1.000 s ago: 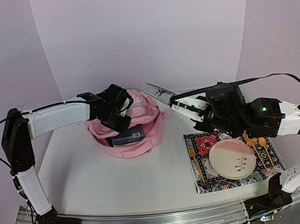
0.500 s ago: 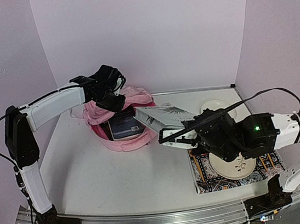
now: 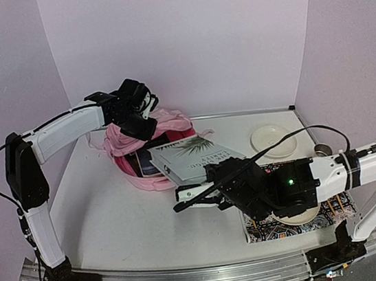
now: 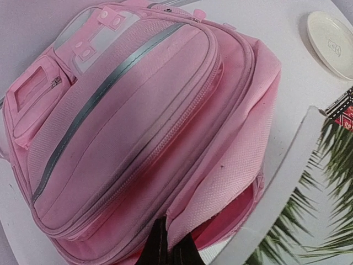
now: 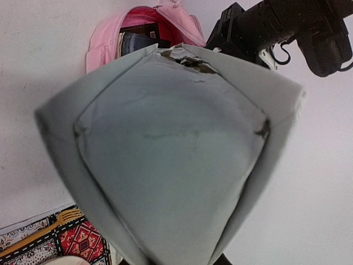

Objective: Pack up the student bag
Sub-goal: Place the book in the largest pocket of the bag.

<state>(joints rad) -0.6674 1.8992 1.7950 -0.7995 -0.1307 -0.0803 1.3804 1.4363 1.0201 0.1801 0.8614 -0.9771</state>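
The student bag (image 3: 175, 123), pink, lies at the back left with its mouth facing the front, and a dark book (image 3: 146, 161) shows inside. My left gripper (image 3: 143, 124) is shut on the bag's upper flap; in the left wrist view the fingers (image 4: 168, 251) pinch the pink edge of the bag (image 4: 127, 110). My right gripper (image 3: 217, 176) is shut on a pale book with a palm-leaf cover (image 3: 194, 157), held flat just in front of the bag's mouth. In the right wrist view this book (image 5: 171, 160) fills the frame and hides the gripper (image 5: 171, 261); the bag (image 5: 107, 38) lies beyond.
A patterned placemat (image 3: 255, 227) lies at the front right under my right arm, with a plate (image 3: 310, 215) and wooden utensils (image 3: 335, 205) on it. A white dish (image 3: 273, 139) and a small metal cup (image 3: 323, 149) sit behind the mat.
My right arm has swung left, carrying the palm-leaf book from the right of the bag to the bag's mouth. My left gripper has lifted the bag's flap up and back.
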